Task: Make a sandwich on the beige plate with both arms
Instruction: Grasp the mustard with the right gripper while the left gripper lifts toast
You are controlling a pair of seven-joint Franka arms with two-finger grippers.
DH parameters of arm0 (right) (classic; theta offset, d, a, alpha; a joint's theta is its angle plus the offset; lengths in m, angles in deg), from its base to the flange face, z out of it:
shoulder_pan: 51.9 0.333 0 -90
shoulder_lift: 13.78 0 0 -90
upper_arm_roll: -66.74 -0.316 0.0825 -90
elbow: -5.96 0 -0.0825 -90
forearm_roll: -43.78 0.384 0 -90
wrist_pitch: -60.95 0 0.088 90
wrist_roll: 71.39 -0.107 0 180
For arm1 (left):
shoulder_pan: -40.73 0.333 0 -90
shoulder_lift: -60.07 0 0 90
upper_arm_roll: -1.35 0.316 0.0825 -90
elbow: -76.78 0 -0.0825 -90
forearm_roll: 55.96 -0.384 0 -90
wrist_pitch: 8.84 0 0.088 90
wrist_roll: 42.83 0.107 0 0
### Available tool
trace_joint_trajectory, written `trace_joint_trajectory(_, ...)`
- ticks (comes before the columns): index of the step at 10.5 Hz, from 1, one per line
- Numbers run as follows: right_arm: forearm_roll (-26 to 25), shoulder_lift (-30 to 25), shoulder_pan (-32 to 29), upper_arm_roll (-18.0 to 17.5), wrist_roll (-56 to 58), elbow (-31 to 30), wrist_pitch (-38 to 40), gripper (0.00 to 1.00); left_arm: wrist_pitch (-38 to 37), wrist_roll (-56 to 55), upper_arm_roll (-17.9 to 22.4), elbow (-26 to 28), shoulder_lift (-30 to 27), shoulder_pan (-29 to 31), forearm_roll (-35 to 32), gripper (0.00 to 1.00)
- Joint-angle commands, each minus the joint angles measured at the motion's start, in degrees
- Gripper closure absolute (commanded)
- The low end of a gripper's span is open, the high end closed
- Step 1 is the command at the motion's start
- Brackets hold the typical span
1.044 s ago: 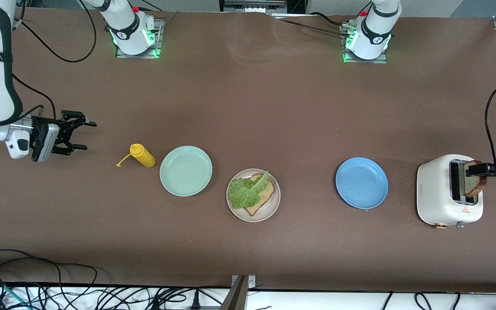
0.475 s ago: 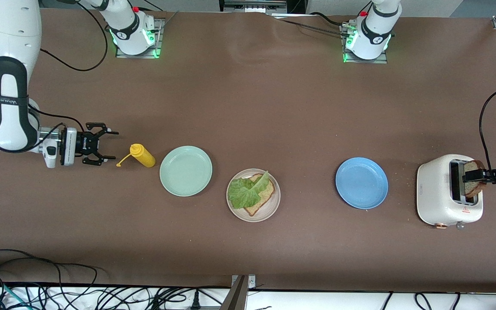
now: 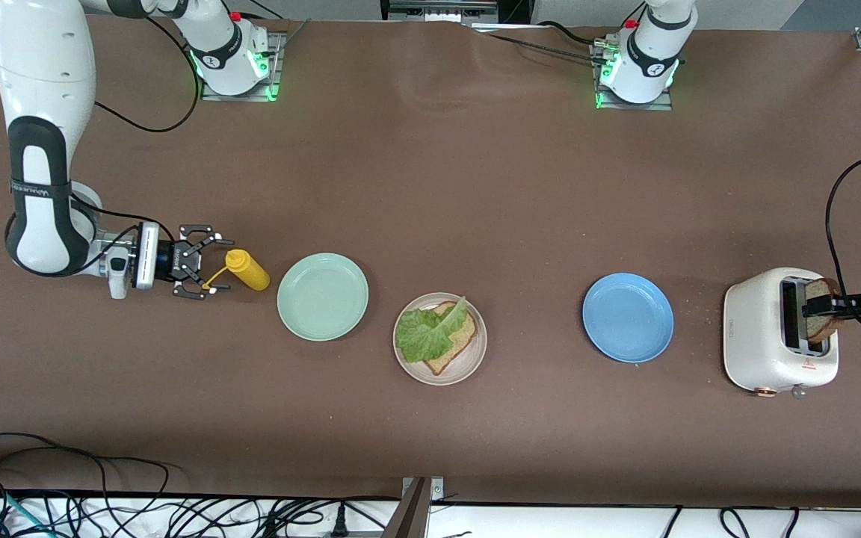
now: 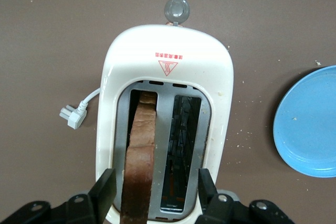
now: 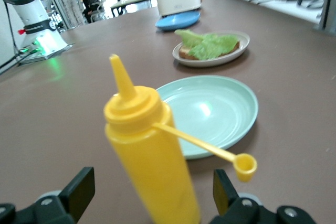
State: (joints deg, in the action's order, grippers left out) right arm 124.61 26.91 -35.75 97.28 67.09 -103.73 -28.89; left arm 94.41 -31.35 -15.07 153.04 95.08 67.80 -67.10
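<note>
The right pincer [image 3: 210,270] has its fingers spread on either side of the yellow squeeze bottle [image 3: 249,270], whose tethered cap [image 5: 244,166] juts into the gap. Just past the bottle the mint-green plate [image 3: 323,297] and beige plate [image 3: 440,338] crowd the row — open bench [image 3: 445,179] lies toward the bases. The left pincer [image 4: 155,195] straddles the bread slice [image 4: 139,156] standing in the toaster [image 3: 778,329] slot — slot walls close on both sides.
</note>
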Motion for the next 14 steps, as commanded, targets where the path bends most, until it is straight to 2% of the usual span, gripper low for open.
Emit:
trace_joint_trajectory(1,5.5,2.4,-0.6,-0.1,7.4,1.1,2.1,0.00,-0.4,0.6,-0.3,0.0,0.1,0.6,-3.0,0.40)
trace_joint_trajectory(3,9.0,6.0,-0.7,-1.3,7.7,1.1,7.0,0.00,-0.8,0.5,-0.3,0.0,0.1,0.6,-4.0,0.59)
trace_joint_trajectory(5,11.2,9.0,-0.7,-2.1,7.8,1.1,11.6,0.03,-1.7,0.3,-0.3,0.0,0.0,0.6,-4.0,0.85)
trace_joint_trajectory(6,11.2,9.3,-0.8,-2.1,7.9,1.1,11.7,0.31,-1.8,0.3,-0.3,0.0,0.0,0.6,-4.0,0.97)
trace_joint_trajectory(7,11.2,9.1,-0.7,-2.0,7.7,1.2,11.6,0.79,-1.8,0.4,-0.3,0.0,0.0,0.6,-4.0,1.00)
trace_joint_trajectory(8,11.1,9.1,-0.7,-2.0,7.1,1.2,11.7,0.93,-1.8,0.4,-0.3,-0.1,-0.2,0.6,-4.0,1.00)
trace_joint_trajectory(9,10.9,9.0,-0.7,-1.8,6.7,1.3,11.7,1.00,-1.8,0.4,-0.3,-0.1,-0.4,0.6,-4.0,1.00)
trace_joint_trajectory(12,10.2,8.8,-0.7,-1.4,2.0,3.2,11.6,1.00,-3.8,0.5,-0.5,-0.9,-2.3,0.7,-3.9,1.00)
trace_joint_trajectory(14,6.3,8.6,0.6,-0.3,-6.6,7.4,9.7,1.00,-7.3,0.5,-0.6,-1.3,-4.4,0.6,-3.8,1.00)
